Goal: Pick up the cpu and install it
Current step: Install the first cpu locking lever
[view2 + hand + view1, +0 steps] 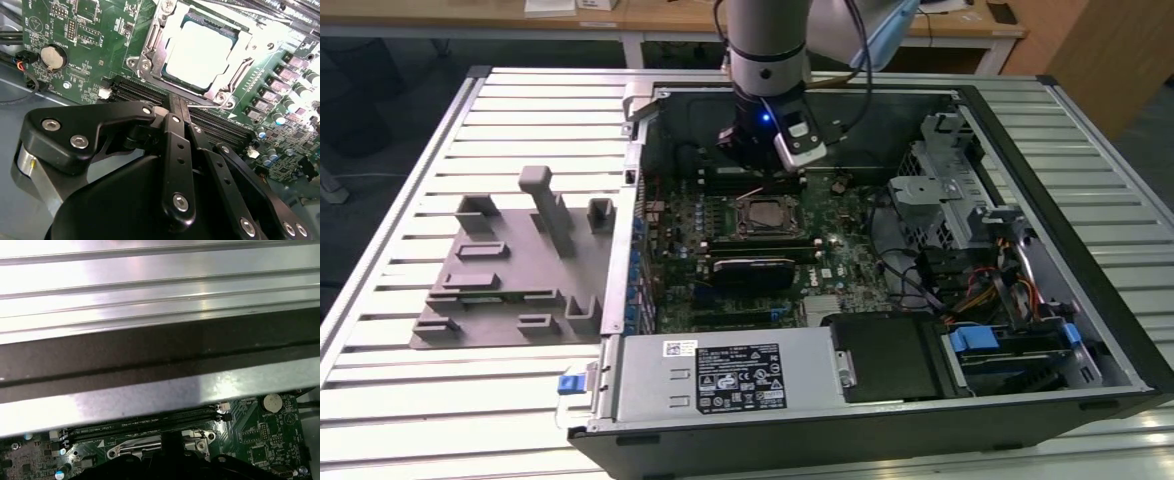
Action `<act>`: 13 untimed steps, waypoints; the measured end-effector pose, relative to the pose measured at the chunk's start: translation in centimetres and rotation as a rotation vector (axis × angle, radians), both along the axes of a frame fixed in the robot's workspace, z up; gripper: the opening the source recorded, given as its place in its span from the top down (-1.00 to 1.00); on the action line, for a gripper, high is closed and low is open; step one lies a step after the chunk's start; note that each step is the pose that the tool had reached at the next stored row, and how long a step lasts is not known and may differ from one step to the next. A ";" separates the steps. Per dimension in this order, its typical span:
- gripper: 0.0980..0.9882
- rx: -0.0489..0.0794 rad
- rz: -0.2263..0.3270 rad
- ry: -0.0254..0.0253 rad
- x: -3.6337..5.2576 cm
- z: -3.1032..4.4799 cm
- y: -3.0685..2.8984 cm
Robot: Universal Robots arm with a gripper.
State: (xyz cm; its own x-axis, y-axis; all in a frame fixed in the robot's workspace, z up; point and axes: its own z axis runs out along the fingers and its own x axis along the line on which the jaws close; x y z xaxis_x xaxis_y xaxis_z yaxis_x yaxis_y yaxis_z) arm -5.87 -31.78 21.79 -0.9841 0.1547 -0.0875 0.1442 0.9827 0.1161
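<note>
The cpu (200, 54), a pale silver-white square, lies flat in the metal-framed socket (150, 47) on the green motherboard (90, 30). In the exterior view the cpu (765, 213) sits in the middle of the open computer case. My gripper (176, 102) hangs just beside the socket, over the black memory slots (135, 92). Its fingers (172, 130) are pressed together with nothing between them. The gripper (750, 168) is a little behind the socket in the exterior view. In the first wrist view the socket frame (160, 444) lies close below.
A grey plastic fixture (507, 270) with upright blocks stands on the slatted table at the exterior view's left. The case holds a power supply (720, 375) at the front, a drive cage (947, 190) and cables at the right. The case wall (150, 380) is close by.
</note>
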 end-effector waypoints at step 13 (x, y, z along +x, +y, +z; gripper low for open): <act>0.98 0.001 0.000 -0.0251 -0.33 -0.77 0.45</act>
State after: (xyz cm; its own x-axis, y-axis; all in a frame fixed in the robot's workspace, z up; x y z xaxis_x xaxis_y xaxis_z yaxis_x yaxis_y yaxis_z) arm -6.20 -31.33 21.02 -0.9815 0.1551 -0.1120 0.1415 0.9825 0.1208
